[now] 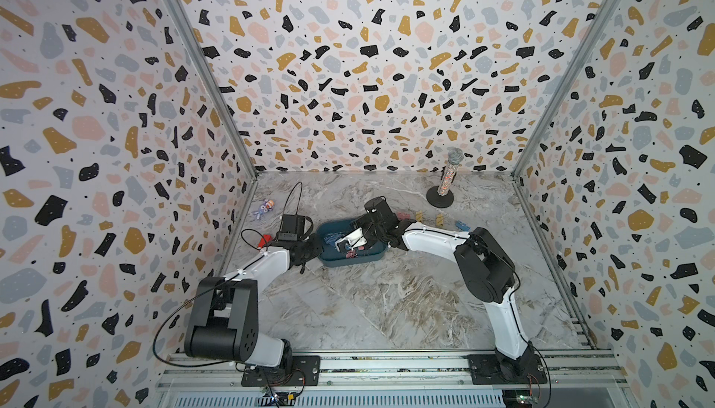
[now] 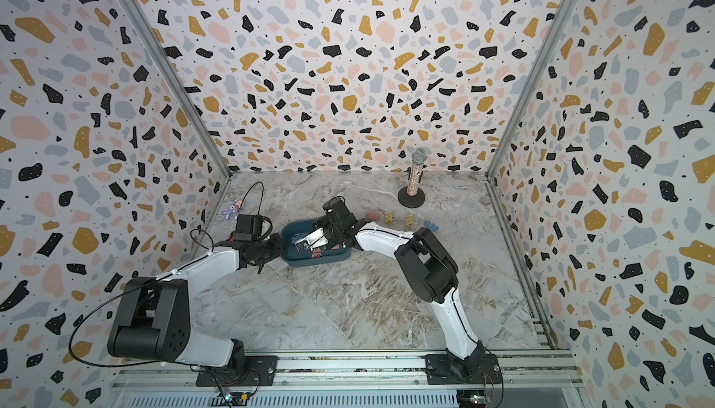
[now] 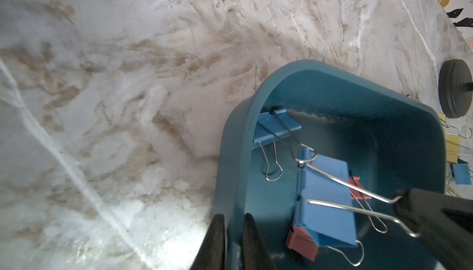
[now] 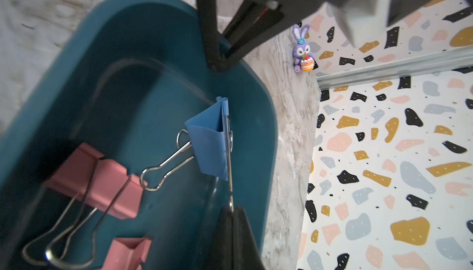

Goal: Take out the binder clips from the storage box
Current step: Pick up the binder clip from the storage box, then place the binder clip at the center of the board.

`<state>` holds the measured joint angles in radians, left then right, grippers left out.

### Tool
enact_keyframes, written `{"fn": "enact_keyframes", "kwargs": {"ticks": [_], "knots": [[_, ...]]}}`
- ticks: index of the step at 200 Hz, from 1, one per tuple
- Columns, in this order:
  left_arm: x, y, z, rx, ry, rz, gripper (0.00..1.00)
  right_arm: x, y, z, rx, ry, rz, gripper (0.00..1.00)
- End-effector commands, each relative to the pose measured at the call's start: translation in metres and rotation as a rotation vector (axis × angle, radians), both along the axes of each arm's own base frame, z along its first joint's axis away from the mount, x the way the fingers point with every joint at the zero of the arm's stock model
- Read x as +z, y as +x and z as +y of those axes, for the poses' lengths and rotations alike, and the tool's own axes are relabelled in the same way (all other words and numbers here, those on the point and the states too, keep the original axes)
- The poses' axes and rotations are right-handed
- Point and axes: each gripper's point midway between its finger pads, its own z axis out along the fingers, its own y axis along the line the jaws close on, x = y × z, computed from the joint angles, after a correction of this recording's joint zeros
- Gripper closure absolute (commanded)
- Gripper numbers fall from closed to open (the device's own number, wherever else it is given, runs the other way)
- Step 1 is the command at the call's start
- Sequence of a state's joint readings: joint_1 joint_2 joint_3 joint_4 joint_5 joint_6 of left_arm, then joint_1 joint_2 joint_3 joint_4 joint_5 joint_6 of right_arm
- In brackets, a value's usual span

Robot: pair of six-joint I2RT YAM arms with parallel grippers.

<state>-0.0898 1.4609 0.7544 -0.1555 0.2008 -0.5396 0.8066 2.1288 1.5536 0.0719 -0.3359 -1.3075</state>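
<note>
One blue clip (image 4: 208,148) — hollow end, right wrist

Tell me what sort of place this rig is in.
Likely a staged robot test booth, not a real room: patterned wall panels enclose a marble-look tabletop, and an aluminium mounting rail runs along its near edge.

My left gripper (image 3: 233,218) is straddling the left rim of the storage box (image 1: 360,262) and my right gripper (image 4: 230,211) is crowding its inside. To the right of it binder clips (image 1: 439,219) are lining the bench (image 1: 387,301), a microphone stand (image 1: 448,178) is blocking the far right corner; the near half is lying open.
</note>
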Motion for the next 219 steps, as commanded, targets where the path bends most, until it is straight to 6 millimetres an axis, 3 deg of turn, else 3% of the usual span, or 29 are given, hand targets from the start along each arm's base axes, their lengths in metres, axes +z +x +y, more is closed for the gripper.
{"fn": "enact_keyframes", "kwargs": {"ticks": [1, 90, 117, 157, 219], "knots": [[0.012, 0.01, 0.0, 0.001, -0.001, -0.045, 0.83, 0.044, 0.0, -0.008, -0.024, 0.064, -0.027, 1.0], [0.013, 0.01, 0.0, 0.005, -0.007, -0.044, 0.82, 0.075, -0.012, -0.047, -0.088, 0.072, -0.038, 1.0], [0.014, 0.01, 0.0, 0.005, -0.007, -0.047, 0.82, 0.081, -0.01, -0.069, -0.156, 0.058, -0.048, 1.0], [0.014, 0.009, 0.003, 0.011, 0.007, -0.051, 0.81, 0.083, -0.003, -0.127, -0.338, -0.005, -0.074, 1.0], [0.014, 0.007, 0.003, 0.018, 0.003, -0.057, 0.81, 0.084, 0.0, -0.242, -0.702, -0.117, -0.123, 1.0]]}}
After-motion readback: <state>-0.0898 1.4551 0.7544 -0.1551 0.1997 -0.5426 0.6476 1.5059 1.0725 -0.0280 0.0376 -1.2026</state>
